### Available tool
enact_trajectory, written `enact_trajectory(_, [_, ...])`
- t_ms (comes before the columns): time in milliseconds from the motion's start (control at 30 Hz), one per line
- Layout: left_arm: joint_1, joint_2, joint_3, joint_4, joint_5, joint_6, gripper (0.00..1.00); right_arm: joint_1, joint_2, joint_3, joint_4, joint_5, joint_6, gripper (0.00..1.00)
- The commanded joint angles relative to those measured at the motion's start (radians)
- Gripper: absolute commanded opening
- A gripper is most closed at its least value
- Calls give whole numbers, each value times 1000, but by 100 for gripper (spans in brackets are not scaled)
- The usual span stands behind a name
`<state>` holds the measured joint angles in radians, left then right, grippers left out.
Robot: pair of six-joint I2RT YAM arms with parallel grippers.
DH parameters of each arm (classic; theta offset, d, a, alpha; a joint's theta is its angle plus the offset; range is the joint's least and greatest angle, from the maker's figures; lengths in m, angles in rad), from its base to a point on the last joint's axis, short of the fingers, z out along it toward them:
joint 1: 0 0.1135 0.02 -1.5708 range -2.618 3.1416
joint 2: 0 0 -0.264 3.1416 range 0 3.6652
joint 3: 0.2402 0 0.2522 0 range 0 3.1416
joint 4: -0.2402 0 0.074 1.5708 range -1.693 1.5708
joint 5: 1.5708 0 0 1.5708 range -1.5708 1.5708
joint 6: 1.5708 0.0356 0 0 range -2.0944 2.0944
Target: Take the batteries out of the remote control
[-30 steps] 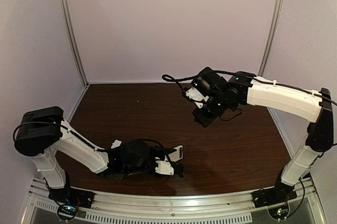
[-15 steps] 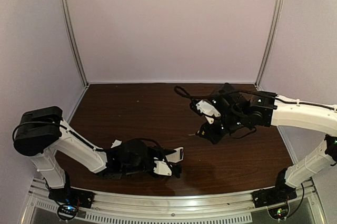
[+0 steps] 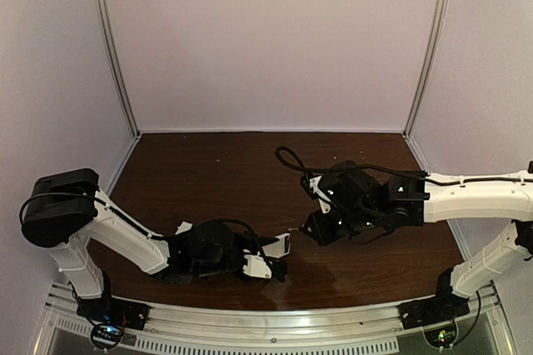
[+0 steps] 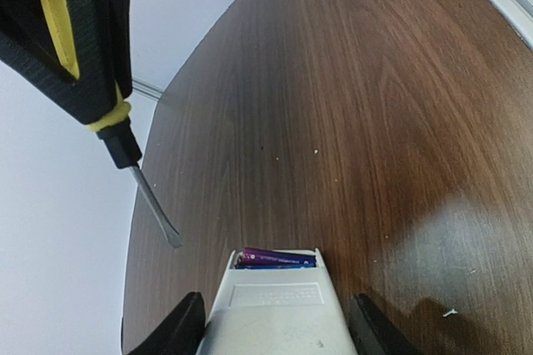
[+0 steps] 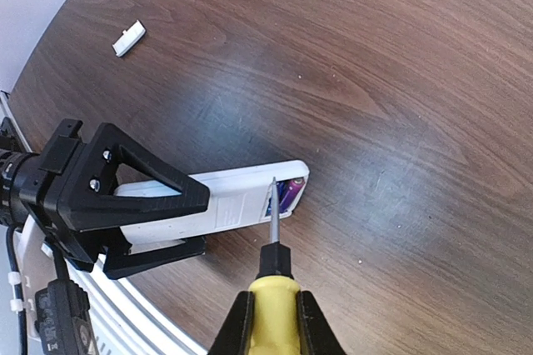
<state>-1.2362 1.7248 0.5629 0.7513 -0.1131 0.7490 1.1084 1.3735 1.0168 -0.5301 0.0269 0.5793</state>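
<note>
The white remote control (image 4: pixel 275 317) lies low over the table between my left gripper's (image 4: pixel 275 334) black fingers (image 4: pixel 179 332), which are shut on its sides. Its open far end shows the blue-purple batteries (image 4: pixel 275 257) side by side in the compartment. My right gripper (image 5: pixel 273 322) is shut on a yellow-handled screwdriver (image 5: pixel 273 301). The screwdriver's tip lines up with the batteries (image 5: pixel 287 195) at the open end of the remote (image 5: pixel 225 201) in the right wrist view. In the top view the right gripper (image 3: pixel 321 226) hovers just right of the remote's end (image 3: pixel 281 244).
A small white cover piece (image 5: pixel 129 38) lies on the brown table, also seen behind the left arm (image 3: pixel 183 227). The screwdriver's shaft (image 4: pixel 154 205) hangs at the left of the left wrist view. A metal rail (image 3: pixel 275 326) runs along the near edge.
My right arm has moved back toward the near edge, bringing the screwdriver to the remote's open end. The left arm and the remote have barely moved.
</note>
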Motion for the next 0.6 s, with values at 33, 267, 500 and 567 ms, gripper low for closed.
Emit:
enact_trajectory(33, [4,-2,10,-42,7,-23,0,27,-19,-52,79,67,140,0])
enact_trajectory(267, [4,-1,17,-50,1,-31,0,54,-51,-94,104,88,190,0])
enact_trajectory(500, [3,0,24,-61,0,-38,0,62,-65,-140,161,95,229,0])
enact_trajectory(567, [3,0,32,-71,-4,-43,0,63,-75,-157,181,108,245,0])
